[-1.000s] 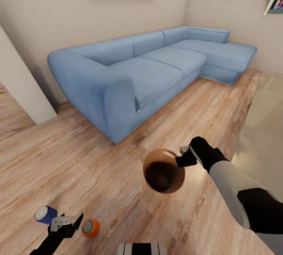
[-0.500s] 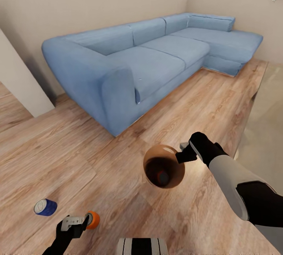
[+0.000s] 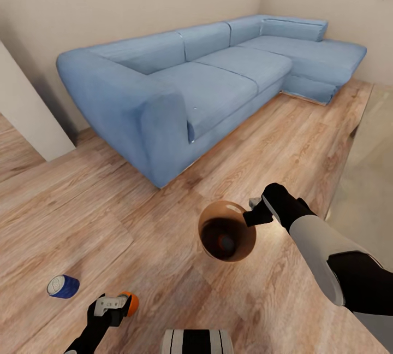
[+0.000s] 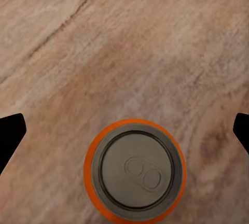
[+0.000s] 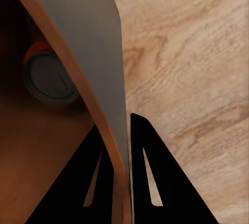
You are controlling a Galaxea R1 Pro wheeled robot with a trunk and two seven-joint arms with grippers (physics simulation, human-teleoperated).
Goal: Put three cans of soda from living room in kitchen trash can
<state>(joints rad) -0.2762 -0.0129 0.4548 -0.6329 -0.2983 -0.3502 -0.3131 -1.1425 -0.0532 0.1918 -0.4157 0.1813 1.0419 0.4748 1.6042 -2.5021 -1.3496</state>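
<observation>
Left gripper (image 3: 115,306) hanging wide open over upright orange can (image 4: 135,171) on wood floor (image 3: 164,266); should center it, drop, then close. Can's long axis pointing vertical, tab end up. Blue can (image 3: 63,286) standing upright nearby. Right gripper (image 5: 120,182) pinching trash can (image 3: 226,231) rim, one can inside.

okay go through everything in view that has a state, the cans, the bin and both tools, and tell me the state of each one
Orange can: upright on the wood floor, not gripped, between the open fingers.
Blue can: standing upright on the floor, untouched.
Can in the bin: resting inside, at the bottom.
Trash can: held off the floor by its rim, tilted, mouth open.
Left tool: open, above the orange can.
Right tool: shut on the bin's wall.
</observation>
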